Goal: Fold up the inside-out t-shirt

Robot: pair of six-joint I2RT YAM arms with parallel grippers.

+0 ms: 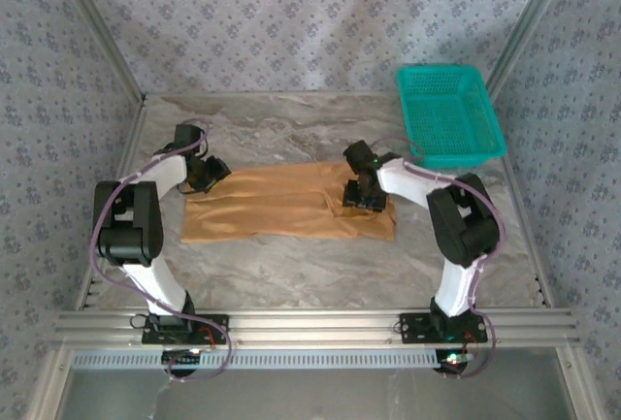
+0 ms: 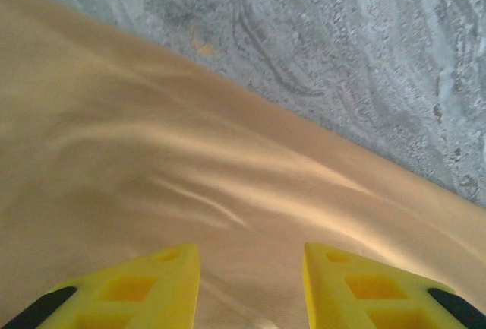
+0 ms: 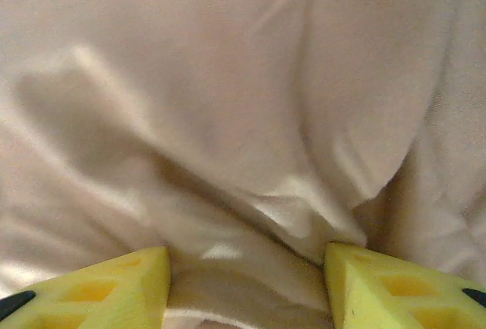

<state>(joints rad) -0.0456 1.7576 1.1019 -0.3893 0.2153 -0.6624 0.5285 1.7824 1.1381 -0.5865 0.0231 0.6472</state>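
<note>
Currently the inside-out t-shirt (image 1: 291, 204) lies on the table (image 1: 291, 270), long axis left-right; my left gripper (image 1: 208, 175) is at its far-left corner, my right gripper (image 1: 365, 197) over its right end, both part-open, holding nothing.

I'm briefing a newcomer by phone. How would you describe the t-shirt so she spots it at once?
Start at the grey marbled table. Across its middle lies the t-shirt, spread in a flat, wide band. Its soft tan-orange cloth sets it apart from the rigid teal mesh basket at the far right corner.
</note>
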